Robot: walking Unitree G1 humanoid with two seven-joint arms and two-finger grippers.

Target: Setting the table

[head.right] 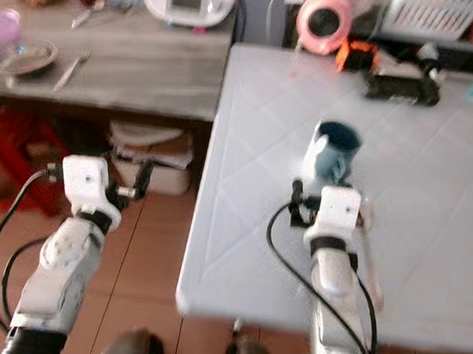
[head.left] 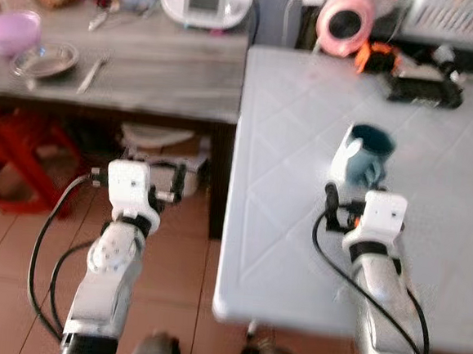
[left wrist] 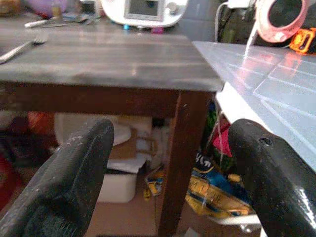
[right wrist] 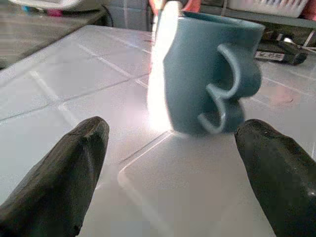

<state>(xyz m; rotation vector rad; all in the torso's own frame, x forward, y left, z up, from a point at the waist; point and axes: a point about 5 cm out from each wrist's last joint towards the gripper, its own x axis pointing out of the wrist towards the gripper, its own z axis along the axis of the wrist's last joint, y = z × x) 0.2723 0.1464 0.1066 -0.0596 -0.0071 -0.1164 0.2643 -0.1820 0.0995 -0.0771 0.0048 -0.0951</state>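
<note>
Right tool (right wrist: 170, 173) spread, mug (right wrist: 210, 74) upright, handle toward tool

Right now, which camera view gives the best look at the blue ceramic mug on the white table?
The right wrist view: the blue ceramic mug shows close, upright, its double-loop handle facing the camera, ahead of the right gripper with open jaws. Both eye views show it smaller and blurred from above, on the white table.

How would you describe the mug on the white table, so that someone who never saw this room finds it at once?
Look at the white table beside the grey wooden table. Just beyond the right gripper, whose fingers are open, stands the blue mug, upright, with its handle towards the robot. It is the only cup on this table; most other things lie far behind it, at the back edge.
</note>
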